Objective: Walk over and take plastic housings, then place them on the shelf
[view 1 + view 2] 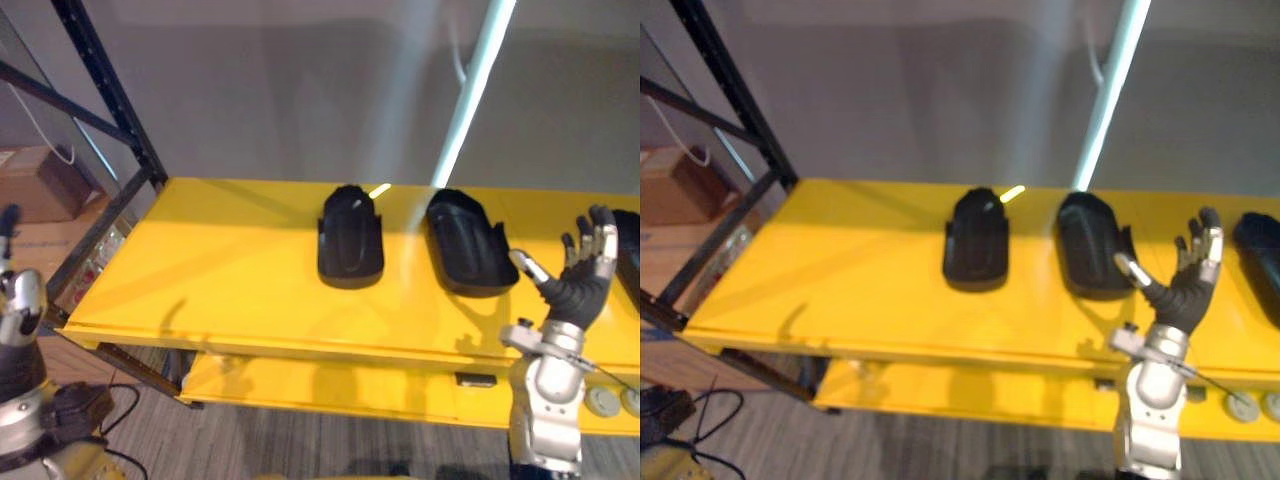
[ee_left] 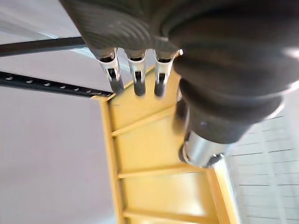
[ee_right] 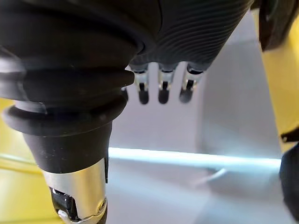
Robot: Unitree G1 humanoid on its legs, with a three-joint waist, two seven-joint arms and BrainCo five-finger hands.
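Three black plastic housings lie on the yellow shelf: one in the middle, a second to its right and a third at the right edge. My right hand is raised over the shelf's front edge, between the second and third housings, open with fingers spread and holding nothing. The right wrist view shows its straight fingers against the grey wall, with a housing beside them. My left hand is held up at the shelf's left end, open and empty, its fingers straight.
A black rack post stands at the shelf's left end, with a cardboard box behind it. A pale blue pole rises behind the shelf. A lower yellow shelf carries a small black part and grey discs.
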